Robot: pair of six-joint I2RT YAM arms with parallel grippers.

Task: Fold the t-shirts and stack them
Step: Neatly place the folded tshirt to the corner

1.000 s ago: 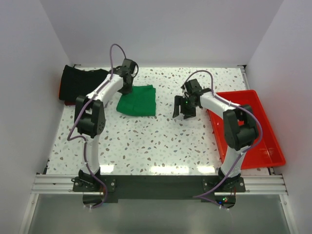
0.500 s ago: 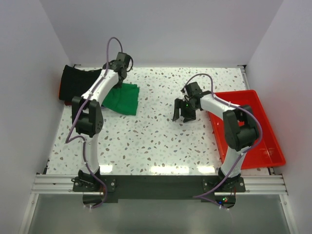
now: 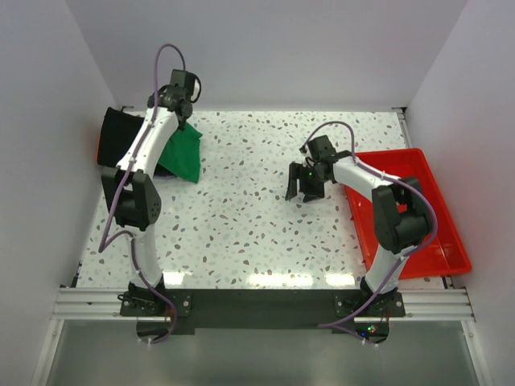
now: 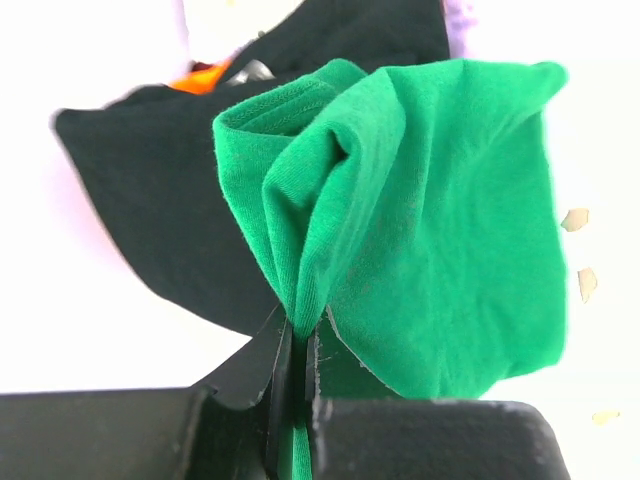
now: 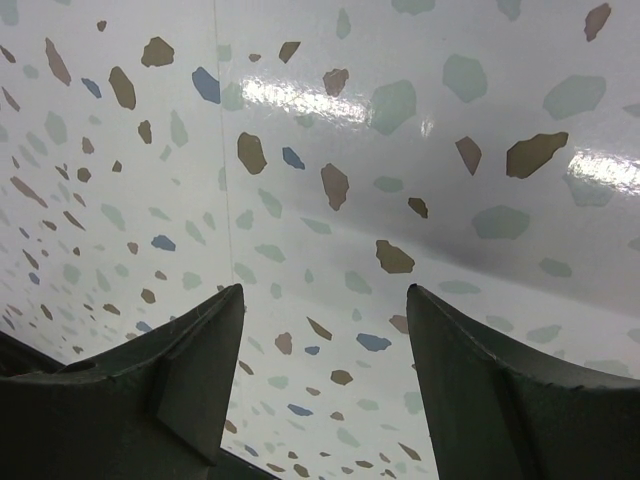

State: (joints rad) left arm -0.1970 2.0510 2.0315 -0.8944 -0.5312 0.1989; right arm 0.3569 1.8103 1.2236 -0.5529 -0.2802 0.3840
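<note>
A folded bright green t-shirt (image 3: 182, 153) hangs from my left gripper (image 3: 183, 121) at the table's far left, lifted off the surface. In the left wrist view the left gripper (image 4: 298, 330) is shut on a bunched edge of the green t-shirt (image 4: 440, 220). Behind it lies a black t-shirt (image 4: 150, 200) with an orange-red edge (image 4: 200, 76) showing. The black t-shirt pile (image 3: 122, 138) sits at the far left edge. My right gripper (image 3: 302, 190) stands open above bare table near the middle right, and the right wrist view shows the right gripper (image 5: 325, 295) with nothing between its fingers.
A red plastic tray (image 3: 438, 233) lies along the right side of the speckled table (image 3: 241, 225). White walls close in the left, back and right.
My left gripper has carried the green t-shirt leftward and toward the back, from mid-table to beside the black pile. The right arm has barely moved.
</note>
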